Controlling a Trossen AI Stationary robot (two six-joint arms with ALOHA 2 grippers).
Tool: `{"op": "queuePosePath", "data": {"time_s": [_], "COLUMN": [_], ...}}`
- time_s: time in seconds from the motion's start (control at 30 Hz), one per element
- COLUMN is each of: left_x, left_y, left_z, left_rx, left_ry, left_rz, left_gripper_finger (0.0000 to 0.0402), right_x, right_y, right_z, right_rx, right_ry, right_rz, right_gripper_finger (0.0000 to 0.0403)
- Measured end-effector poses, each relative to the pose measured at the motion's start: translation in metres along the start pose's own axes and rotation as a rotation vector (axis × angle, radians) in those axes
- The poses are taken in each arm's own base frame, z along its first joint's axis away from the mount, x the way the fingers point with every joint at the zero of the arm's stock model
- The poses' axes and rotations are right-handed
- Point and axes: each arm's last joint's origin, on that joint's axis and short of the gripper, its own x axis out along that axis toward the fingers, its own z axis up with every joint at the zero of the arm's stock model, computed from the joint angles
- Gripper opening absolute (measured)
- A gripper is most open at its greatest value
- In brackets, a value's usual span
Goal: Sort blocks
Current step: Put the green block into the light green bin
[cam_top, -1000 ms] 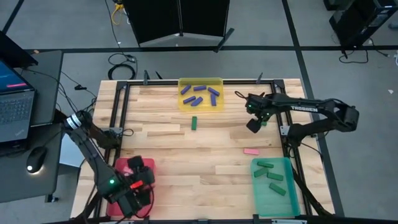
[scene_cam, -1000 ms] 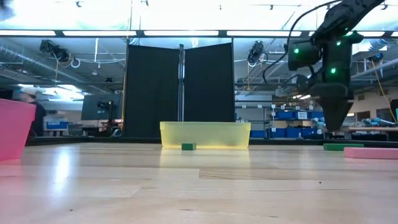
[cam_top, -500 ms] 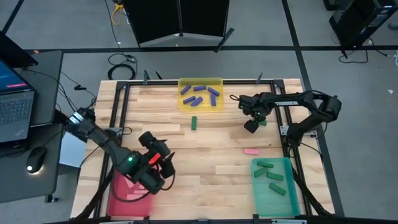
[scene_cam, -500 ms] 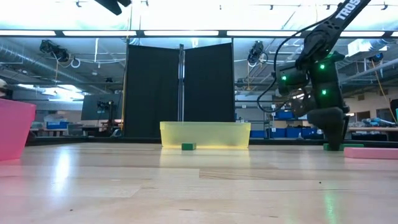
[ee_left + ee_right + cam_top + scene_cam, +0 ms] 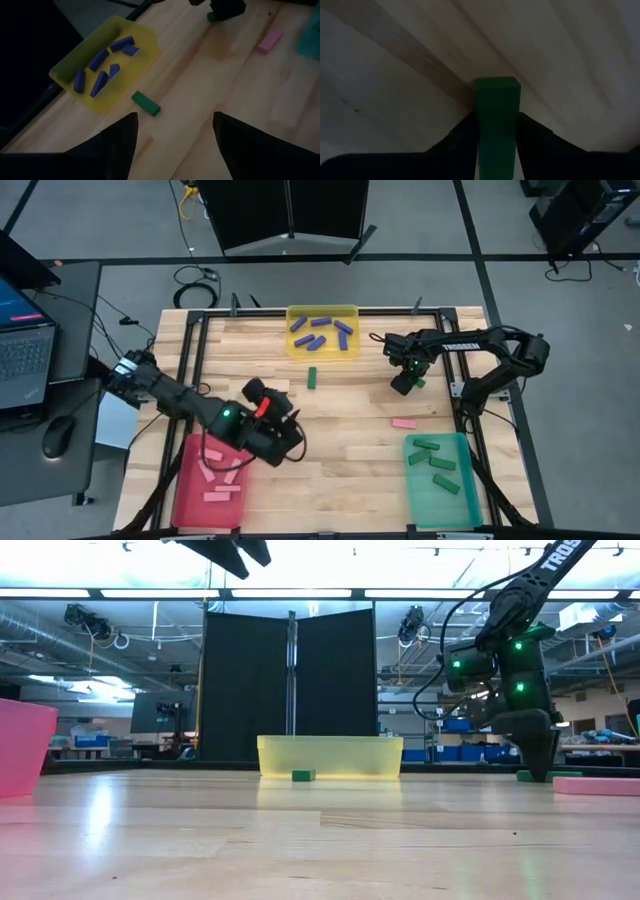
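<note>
Right gripper is seen low at the bench, a plank top of pale wood; its dark fingers are closed against a green block, a smooth square-ended bar. Left gripper hangs above the bench beside the red tray, fingers spread wide, nothing held. One green block and one pink block lie flat on bare wood. Blue blocks sit in the translucent yellow tray.

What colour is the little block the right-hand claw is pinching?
Dark green, clearest in the right wrist view, between the right gripper's fingers.
</note>
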Motion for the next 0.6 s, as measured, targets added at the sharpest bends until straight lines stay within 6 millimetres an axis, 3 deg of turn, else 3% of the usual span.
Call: {"op": "queuePosePath", "data": {"time_s": [0.17, 0.3, 0.43, 0.6], "left_x": [0.017, 0.032, 0.046, 0.078], "left_y": [0.007, 0.014, 0.017, 0.02], "left_z": [0.012, 0.018, 0.021, 0.021], "left_rx": [-0.02, -0.049, -0.051, -0.069], "left_ry": [0.032, 0.057, 0.091, 0.178], "left_rz": [0.002, 0.029, 0.039, 0.078], "left_gripper_finger": [0.0264, 0.0264, 0.0264, 0.0264], "right_x": [-0.012, -0.042, -0.074, -0.101], "right_y": [-0.003, -0.003, 0.004, 0.021], "right_z": [-0.004, -0.019, -0.047, -0.095], "right_rx": [0.021, 0.045, 0.013, -0.099], "right_ry": [-0.084, -0.235, -0.394, -0.504], "right_rz": [0.0, 0.02, 0.111, 0.332], "right_gripper_finger": [0.0113, 0.0112, 0.0112, 0.0112]}}
